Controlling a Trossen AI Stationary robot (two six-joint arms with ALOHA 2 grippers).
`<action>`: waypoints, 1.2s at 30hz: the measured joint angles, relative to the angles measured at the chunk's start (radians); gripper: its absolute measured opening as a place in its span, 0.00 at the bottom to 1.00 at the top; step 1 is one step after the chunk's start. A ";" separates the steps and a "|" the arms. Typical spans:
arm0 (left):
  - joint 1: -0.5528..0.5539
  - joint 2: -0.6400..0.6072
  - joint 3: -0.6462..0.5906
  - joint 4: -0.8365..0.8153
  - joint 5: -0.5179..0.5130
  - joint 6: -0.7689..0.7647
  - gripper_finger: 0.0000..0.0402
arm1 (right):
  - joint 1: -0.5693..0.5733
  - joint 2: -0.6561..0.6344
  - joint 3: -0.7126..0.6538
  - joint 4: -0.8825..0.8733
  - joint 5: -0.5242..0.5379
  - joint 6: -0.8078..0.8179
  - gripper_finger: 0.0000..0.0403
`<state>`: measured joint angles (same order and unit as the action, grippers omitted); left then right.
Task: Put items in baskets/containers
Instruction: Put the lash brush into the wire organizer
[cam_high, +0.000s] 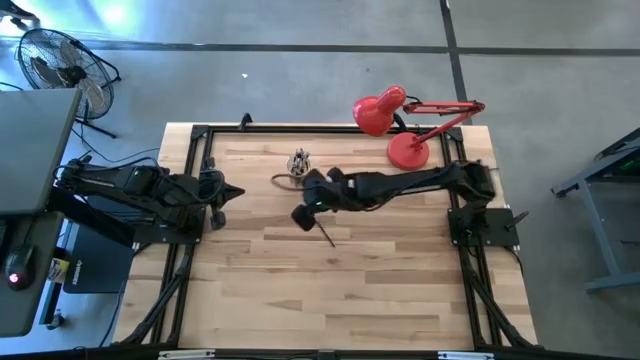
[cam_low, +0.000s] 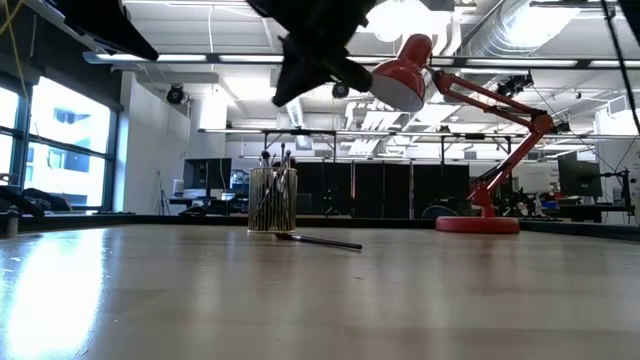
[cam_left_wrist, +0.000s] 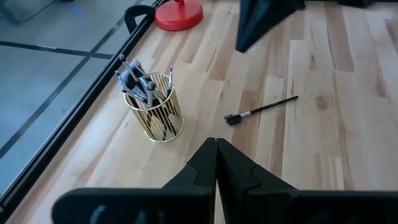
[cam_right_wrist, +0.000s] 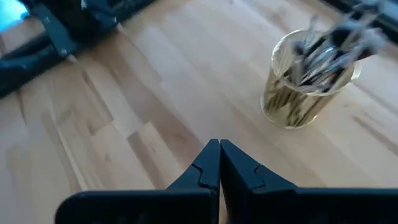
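Gold cup (cam_left_wrist: 154, 115), filled with sticks (cam_left_wrist: 138, 79), is seen upright on the desk (cam_high: 380, 290), one stick (cam_left_wrist: 261, 109) lying near it, both grippers' fingers (cam_right_wrist: 217, 168) (cam_left_wrist: 216, 165) closed on nothing, held near the cup.

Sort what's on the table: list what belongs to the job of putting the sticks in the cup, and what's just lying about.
Job:
- gold cup, upright, already holding several sticks
- loose stick lying flat on the table, beside the cup
- right gripper, shut, empty, above the table near the loose stick
- left gripper, shut, waiting at the left edge

Lying about:
- red desk lamp at the far edge
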<state>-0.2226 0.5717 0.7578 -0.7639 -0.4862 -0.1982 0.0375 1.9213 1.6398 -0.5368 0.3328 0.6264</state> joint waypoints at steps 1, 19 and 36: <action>0.000 -0.002 0.000 -0.006 0.000 0.000 0.00 | 0.004 0.031 0.059 -0.054 -0.001 0.015 0.00; 0.000 -0.007 0.001 -0.106 0.114 -0.020 0.00 | 0.015 0.509 0.696 -0.737 -0.148 0.269 0.00; 0.000 -0.007 0.001 -0.108 0.132 -0.021 0.00 | -0.011 0.512 0.448 -0.554 -0.188 0.321 0.31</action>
<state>-0.2226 0.5644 0.7586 -0.8715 -0.3540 -0.2195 0.0265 2.4329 2.0876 -1.0912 0.1445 0.9477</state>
